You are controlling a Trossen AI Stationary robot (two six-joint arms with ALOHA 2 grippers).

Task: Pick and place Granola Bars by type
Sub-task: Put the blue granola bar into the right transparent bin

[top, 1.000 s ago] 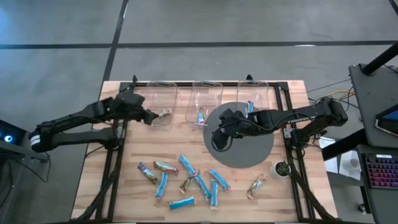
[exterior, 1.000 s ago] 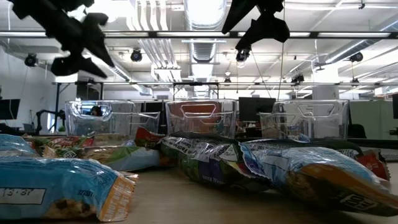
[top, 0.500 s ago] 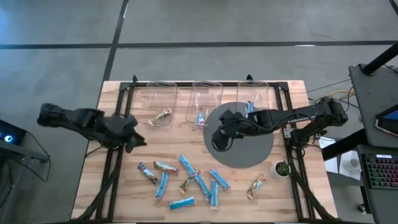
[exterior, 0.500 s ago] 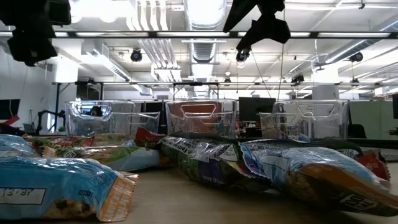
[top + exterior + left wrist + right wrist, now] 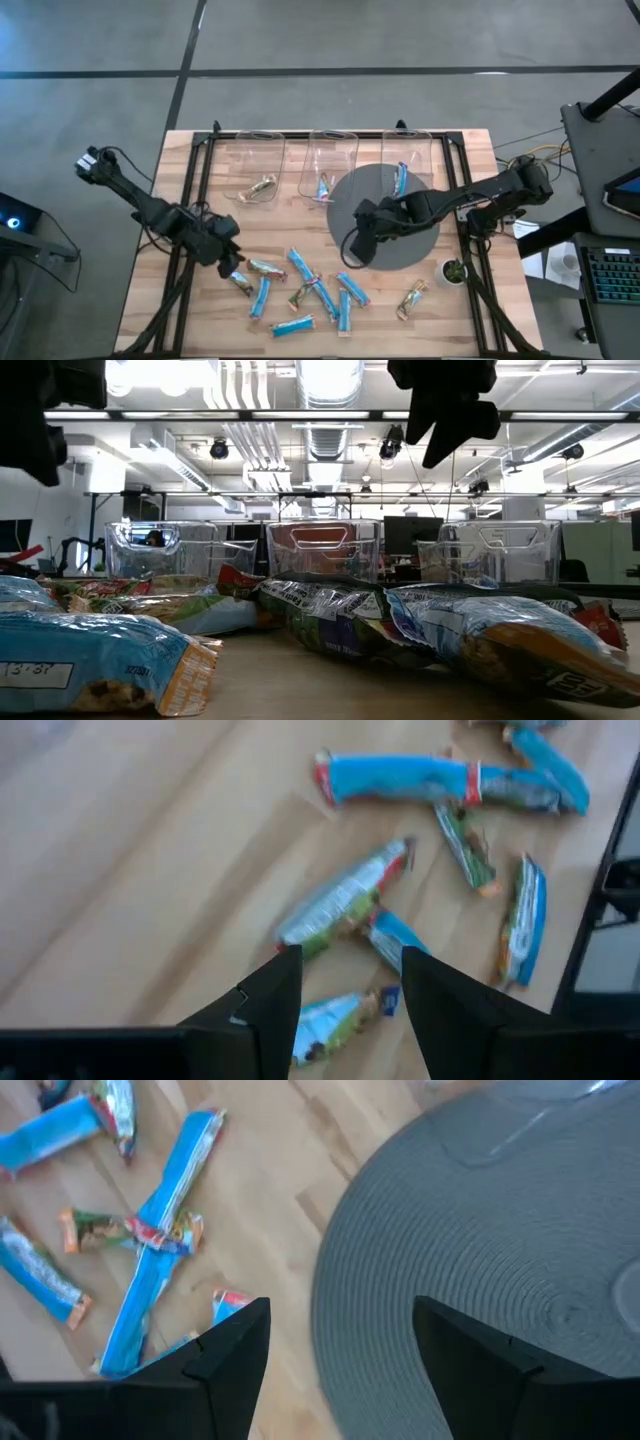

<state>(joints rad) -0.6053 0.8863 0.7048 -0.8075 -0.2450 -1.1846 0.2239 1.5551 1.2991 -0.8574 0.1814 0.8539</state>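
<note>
Several wrapped granola bars (image 5: 300, 290) lie flat and scattered on the near half of the table, in blue, tan and dark wrappers. My left gripper (image 5: 226, 256) hovers open over the pile's left end. Beneath its fingers (image 5: 345, 985) a green-and-white bar (image 5: 345, 902) and a blue bar (image 5: 392, 936) lie on the wood. My right gripper (image 5: 355, 248) hangs open above the near-left edge of the grey round mat (image 5: 415, 235). In the right wrist view (image 5: 345, 1342), blue bars (image 5: 160, 1210) lie beyond the mat's edge.
Three clear bins stand along the far edge. The left bin (image 5: 255, 150) holds a tan bar (image 5: 262, 187), the middle bin (image 5: 333, 150) a blue-and-dark bar (image 5: 322, 187), and the right bin (image 5: 408, 148) a blue bar (image 5: 401, 178). A small potted plant (image 5: 452, 270) stands near the right rail.
My left gripper has drawn away from the tan bar in the left bin and swung toward the near edge, ending over the pile's left end. The tan bar stays in the bin. My right gripper has moved toward the near edge, across the mat to its near-left rim.
</note>
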